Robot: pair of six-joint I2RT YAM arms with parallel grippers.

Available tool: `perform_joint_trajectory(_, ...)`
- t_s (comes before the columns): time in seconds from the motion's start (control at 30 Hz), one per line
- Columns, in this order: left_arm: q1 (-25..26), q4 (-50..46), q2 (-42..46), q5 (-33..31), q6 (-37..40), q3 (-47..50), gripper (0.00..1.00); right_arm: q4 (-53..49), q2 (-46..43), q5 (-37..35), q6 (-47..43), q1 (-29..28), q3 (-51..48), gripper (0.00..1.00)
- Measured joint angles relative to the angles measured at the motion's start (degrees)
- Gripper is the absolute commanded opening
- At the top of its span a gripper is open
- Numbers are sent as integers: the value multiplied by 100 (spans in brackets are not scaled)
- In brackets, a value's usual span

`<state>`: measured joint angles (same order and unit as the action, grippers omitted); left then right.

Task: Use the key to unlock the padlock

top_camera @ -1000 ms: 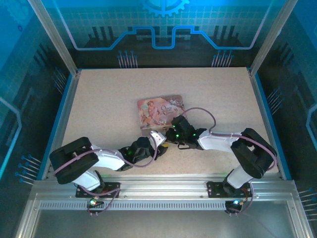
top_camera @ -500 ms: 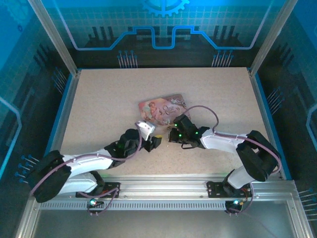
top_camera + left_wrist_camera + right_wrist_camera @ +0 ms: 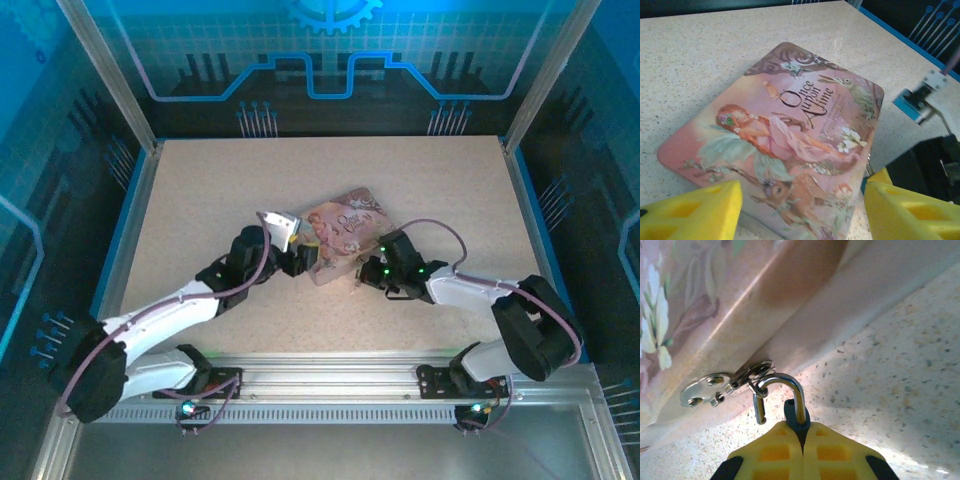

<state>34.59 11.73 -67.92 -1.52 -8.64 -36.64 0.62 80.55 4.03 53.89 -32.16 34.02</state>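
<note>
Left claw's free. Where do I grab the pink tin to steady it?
Likely its near short end, left claw coming in low: the tin lies flat, that end faces the open fingers, and the right claw holds the padlock at its side.

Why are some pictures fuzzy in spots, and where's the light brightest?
Left wrist view: yellow fingers blur up close; the pink tin is sharp. Right wrist view: tin blurred, padlock shackle crisp, bright patch on the table beneath. Top view: blue glow rings the scene.
</note>
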Motion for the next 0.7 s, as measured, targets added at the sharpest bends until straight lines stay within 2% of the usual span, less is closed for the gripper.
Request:
perform_joint_trajectory(0.37,-960,-721,-1991,1134,-46,-1875,73,-264,-70,739,-562,940,0,0)
perform_joint_trajectory(0.53,-1283,-715,-2861,1714,-72,-2358,73,-446,-70,973,-855,1311,20,0)
perform_joint_trajectory(0.7,-1355,-691,-3268,2057,-199,-2551,74,-516,-74,1062,-940,1545,20,0)
